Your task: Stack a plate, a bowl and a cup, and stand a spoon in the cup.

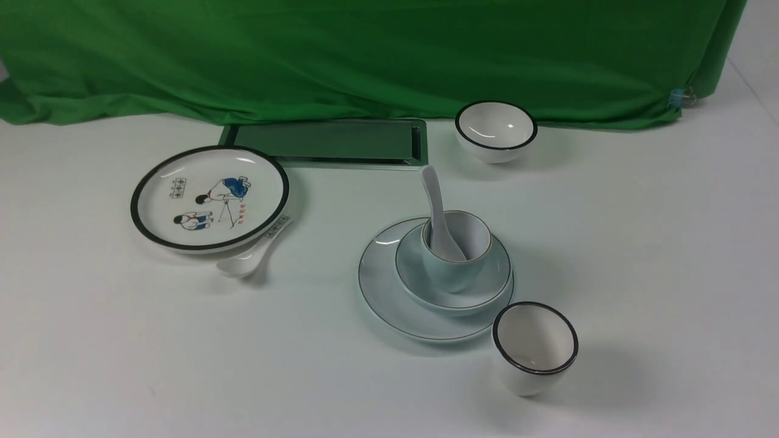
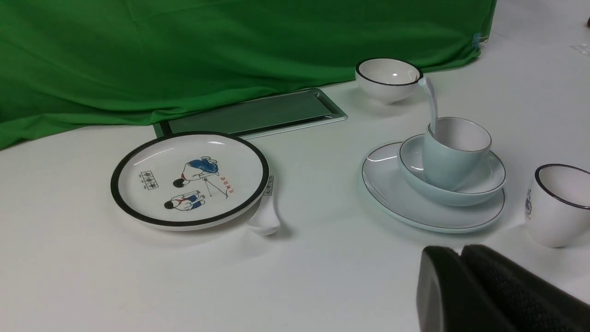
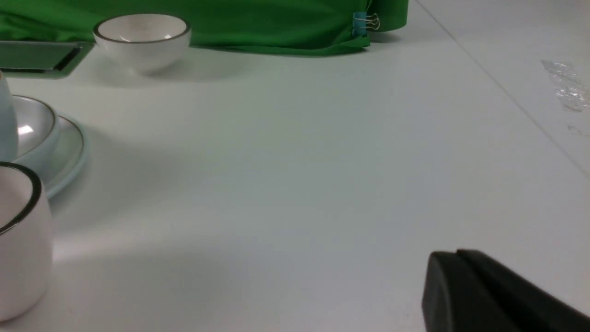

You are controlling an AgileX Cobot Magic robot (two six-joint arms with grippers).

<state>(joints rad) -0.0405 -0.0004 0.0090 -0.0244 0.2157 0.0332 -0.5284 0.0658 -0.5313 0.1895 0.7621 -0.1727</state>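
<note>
The pale plate [image 1: 380, 286] lies at the table's middle with the shallow pale bowl [image 1: 496, 277] on it and the pale blue cup [image 1: 453, 267] in the bowl. The plain white spoon [image 1: 437, 210] stands in the cup, handle leaning up and back. The stack also shows in the left wrist view: plate [image 2: 392, 193], bowl [image 2: 488, 180], cup [image 2: 449, 161], spoon [image 2: 431, 101]. My left gripper [image 2: 461, 251] is shut and empty, high over the table and short of the stack. My right gripper [image 3: 456, 253] is shut and empty over bare table. Neither gripper shows in the front view.
A black-rimmed cartoon plate [image 1: 210, 198] lies at the left, with a labelled spoon [image 1: 255, 252] partly under its edge. A black-rimmed white cup [image 1: 535, 350] stands just in front of the stack. A black-rimmed bowl [image 1: 496, 131] and a dark tray [image 1: 328, 143] sit by the green cloth [image 1: 365, 55].
</note>
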